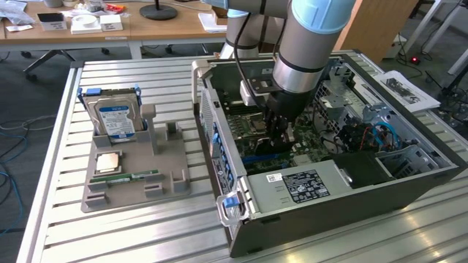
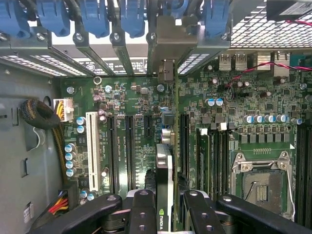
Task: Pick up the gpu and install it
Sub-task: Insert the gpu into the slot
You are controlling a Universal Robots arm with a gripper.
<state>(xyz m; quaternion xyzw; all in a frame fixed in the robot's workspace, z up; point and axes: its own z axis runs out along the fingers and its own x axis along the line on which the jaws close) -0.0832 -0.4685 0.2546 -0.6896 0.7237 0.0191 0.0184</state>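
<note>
Clamped narrow on the gpu (image 2: 165, 168) by the gripper (image 2: 165, 199), one black finger (image 2: 141, 207) on each face, down inside the open computer case (image 1: 332, 192) over the green motherboard (image 2: 126, 97). Just beside the card, long black expansion slots (image 2: 130, 151) on one side and memory slots (image 2: 214, 161) on the other, with the CPU socket (image 2: 258, 180) past those. Farther off, a white slot (image 2: 91, 146), rows of small capacitors (image 2: 69, 156) and a wrapped cable bundle (image 2: 41, 114) by the case wall. At the far end, rear slot covers with blue latches (image 2: 92, 17), close around the card's end. Seen edge-on: thin, black, a small logo printed near the fingers, a silvery metal bracket (image 2: 165, 70) at the far end; seated or not, cannot tell. Outside the case in the exterior view, well apart on the slatted table (image 1: 66, 235), a grey tray (image 1: 128, 197) with a hard drive (image 1: 117, 119) standing upright and a memory stick (image 1: 135, 177) lying flat.
</note>
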